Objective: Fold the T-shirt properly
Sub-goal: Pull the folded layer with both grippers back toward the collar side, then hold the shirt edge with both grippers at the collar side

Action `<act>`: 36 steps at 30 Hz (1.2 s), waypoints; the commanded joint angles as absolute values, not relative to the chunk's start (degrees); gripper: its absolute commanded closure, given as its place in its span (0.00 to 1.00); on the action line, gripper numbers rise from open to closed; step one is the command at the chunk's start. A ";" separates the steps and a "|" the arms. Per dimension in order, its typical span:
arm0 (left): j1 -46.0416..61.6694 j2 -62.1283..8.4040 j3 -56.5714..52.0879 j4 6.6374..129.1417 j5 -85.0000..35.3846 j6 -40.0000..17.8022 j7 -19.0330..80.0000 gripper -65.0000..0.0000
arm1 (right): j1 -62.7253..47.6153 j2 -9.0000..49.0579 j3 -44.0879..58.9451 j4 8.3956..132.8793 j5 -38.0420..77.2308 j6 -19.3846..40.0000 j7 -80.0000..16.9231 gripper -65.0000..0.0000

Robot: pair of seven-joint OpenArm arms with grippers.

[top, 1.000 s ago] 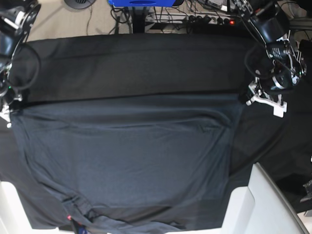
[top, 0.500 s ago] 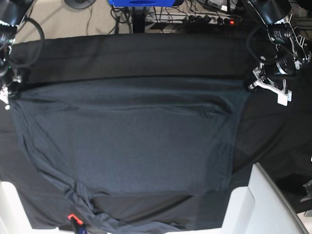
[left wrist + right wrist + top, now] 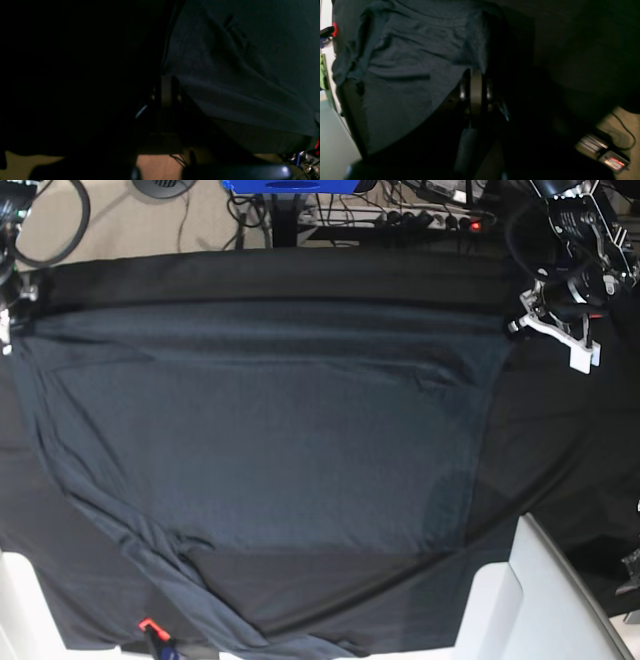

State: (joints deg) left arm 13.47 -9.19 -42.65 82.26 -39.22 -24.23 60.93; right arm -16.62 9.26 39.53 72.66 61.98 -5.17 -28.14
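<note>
Both end effectors, left (image 3: pixel 512 327) and right (image 3: pixel 8 340), pinched the T-shirt (image 3: pixel 270 430) by its far corners; it lay spread across the desk (image 3: pixel 560 470), no fold made yet.

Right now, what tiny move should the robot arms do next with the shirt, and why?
Probably lower the T-shirt edge onto the tablecloth. Both tools, left and right, are shut on its far corners, and the shirt is pulled taut and spread.
</note>
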 commanded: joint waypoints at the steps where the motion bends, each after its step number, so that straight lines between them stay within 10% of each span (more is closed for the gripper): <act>1: 14.11 -10.15 -43.03 83.82 -39.69 -24.48 60.18 1.00 | -16.84 10.51 40.13 73.89 62.46 -4.70 -26.33 1.00; 36: 21.14 -7.87 -43.38 86.81 -39.52 -24.48 59.74 1.00 | -21.93 10.42 40.13 73.98 62.37 -4.70 -26.33 1.00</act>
State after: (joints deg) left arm 20.97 -7.01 -42.98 85.78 -39.16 -24.38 60.47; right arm -21.74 9.30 39.53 73.12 62.17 -4.97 -27.68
